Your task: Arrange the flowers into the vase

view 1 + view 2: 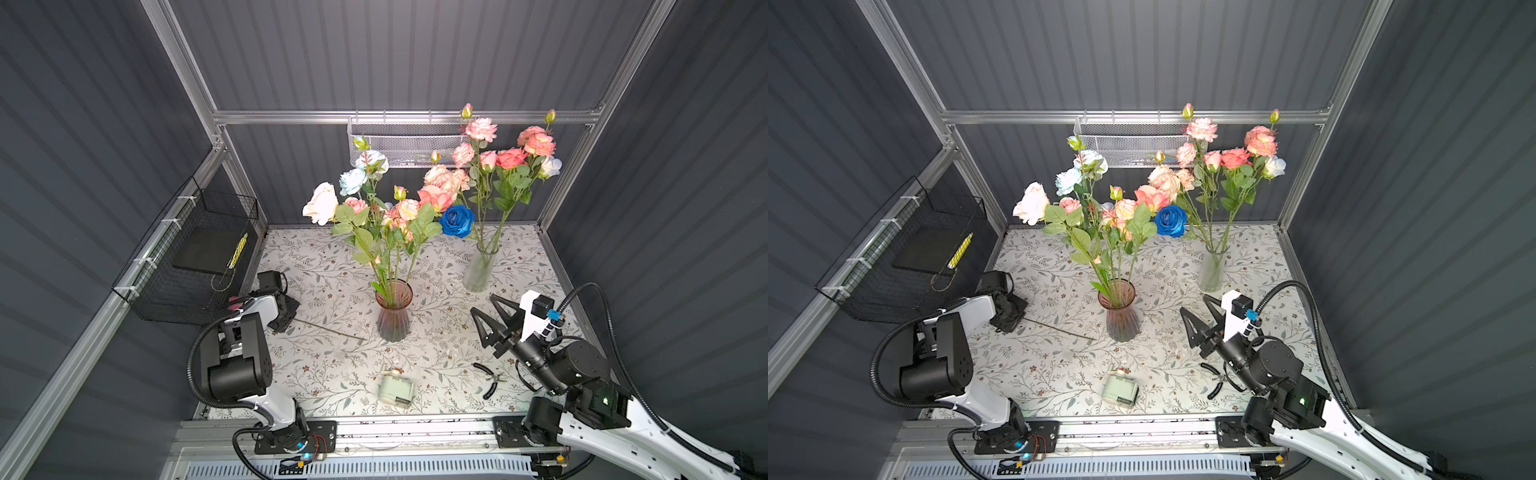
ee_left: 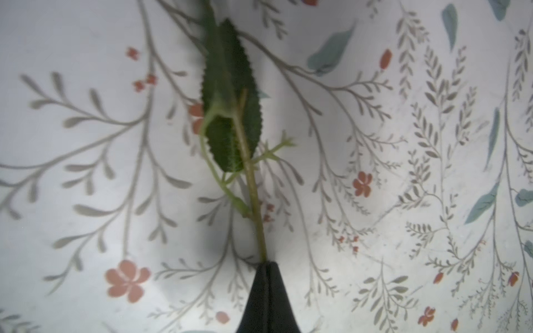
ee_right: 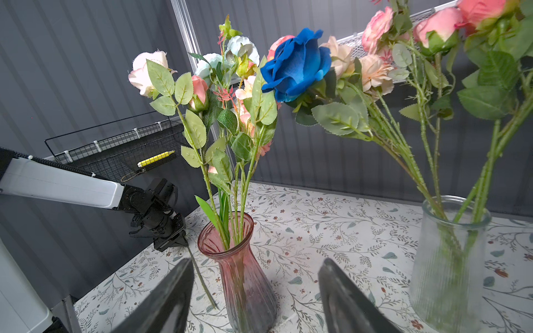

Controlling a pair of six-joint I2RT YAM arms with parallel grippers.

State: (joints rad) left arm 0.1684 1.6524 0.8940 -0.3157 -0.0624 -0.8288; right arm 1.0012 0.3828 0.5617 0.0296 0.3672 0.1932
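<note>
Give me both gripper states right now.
Left gripper: closed on a leafy flower stem.
Right gripper: open, holding nothing.

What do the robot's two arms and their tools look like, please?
Both arms have white shells with black round joints: the left arm, the right arm. A black ribbed hose loops along each. The left tool and right tool are black and taper to points. A small green light glows on the right arm.
</note>
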